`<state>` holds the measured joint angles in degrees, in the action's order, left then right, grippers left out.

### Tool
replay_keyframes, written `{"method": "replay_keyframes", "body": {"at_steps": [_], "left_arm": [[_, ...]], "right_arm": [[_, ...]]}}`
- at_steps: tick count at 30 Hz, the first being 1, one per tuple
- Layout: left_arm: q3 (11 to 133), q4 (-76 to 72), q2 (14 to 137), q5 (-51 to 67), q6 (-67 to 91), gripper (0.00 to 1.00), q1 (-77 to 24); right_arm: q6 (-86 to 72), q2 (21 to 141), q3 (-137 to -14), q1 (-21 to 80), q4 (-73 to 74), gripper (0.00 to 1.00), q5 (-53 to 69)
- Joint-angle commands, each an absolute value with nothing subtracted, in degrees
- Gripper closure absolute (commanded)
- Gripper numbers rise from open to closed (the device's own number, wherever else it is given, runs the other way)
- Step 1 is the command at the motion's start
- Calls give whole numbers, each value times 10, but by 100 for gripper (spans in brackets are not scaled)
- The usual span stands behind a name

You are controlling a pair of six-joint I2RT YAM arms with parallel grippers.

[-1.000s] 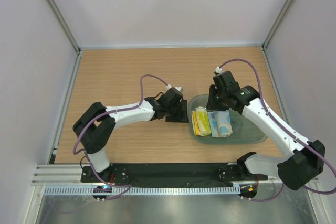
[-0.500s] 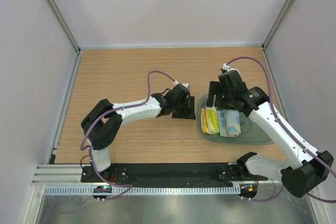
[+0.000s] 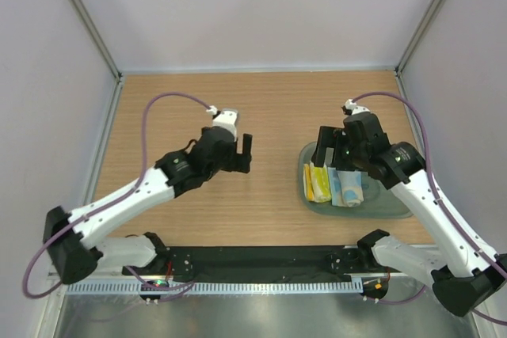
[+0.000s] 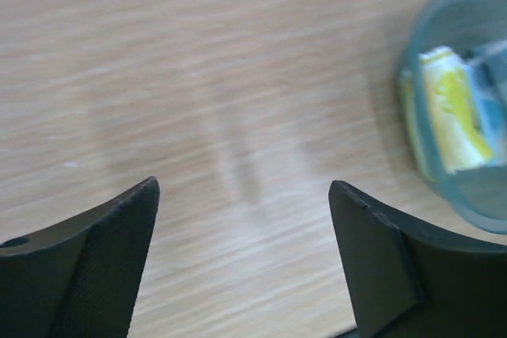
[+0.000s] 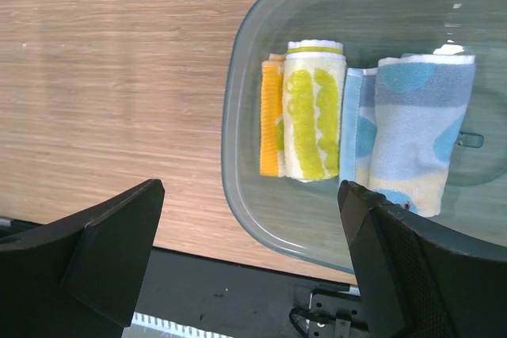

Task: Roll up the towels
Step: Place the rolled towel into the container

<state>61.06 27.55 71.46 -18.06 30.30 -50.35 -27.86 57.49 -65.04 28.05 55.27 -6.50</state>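
Worktop (image 3: 261, 108) bears a tub (image 3: 390, 203) with yellow towel (image 5: 313, 112) and blue towel (image 5: 420, 128), soft and light I judge, best pinched mid-roll; left hand (image 4: 242, 187) and right hand (image 5: 252, 187) are open.

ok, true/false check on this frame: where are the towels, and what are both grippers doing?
1. The yellow towel and the blue towel both lie rolled inside the tub. True.
2. In the top view the yellow towel lies to the right of the blue towel. False: it lies to its left.
3. The left gripper holds a towel. False: it is open and empty over bare table.
4. The right gripper is open, holding nothing. True.
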Motion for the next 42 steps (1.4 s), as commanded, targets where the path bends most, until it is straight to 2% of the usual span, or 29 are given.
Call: {"method": "replay_keyframes", "body": {"at_steps": [1,2,3,6,8,14,17,25,30,33,38,42], "left_arm": [[549,281,633,-333,207,10,-490],[516,271,613,-383,187,3,-487],[500,253,573,-411,172,0,-480],[423,183,518,-519,138,0,-457],[380,143,465,-552,129,0,-440],[228,-25,342,-525,84,0,-363],[184,-88,333,-519,80,0,-317],[179,-169,437,-411,96,0,-185],[178,-263,523,-257,134,0,-86],[190,-305,599,-188,118,0,-62],[199,-413,736,-157,86,0,-38],[224,-431,786,-103,79,0,-16]], "right_arm": [[-265,549,-652,281,531,0,-33],[-263,542,-652,281,527,0,-20],[-260,539,-651,281,520,0,-13],[-255,533,-654,281,512,0,-8],[-254,532,-654,280,505,0,16],[-257,531,-647,281,477,0,48],[-257,540,-640,281,450,0,68],[-255,559,-635,280,401,0,118],[-246,541,-624,280,359,0,128],[-236,520,-614,281,344,0,130],[-231,497,-587,281,317,0,135],[-225,488,-582,281,324,0,131]]}}
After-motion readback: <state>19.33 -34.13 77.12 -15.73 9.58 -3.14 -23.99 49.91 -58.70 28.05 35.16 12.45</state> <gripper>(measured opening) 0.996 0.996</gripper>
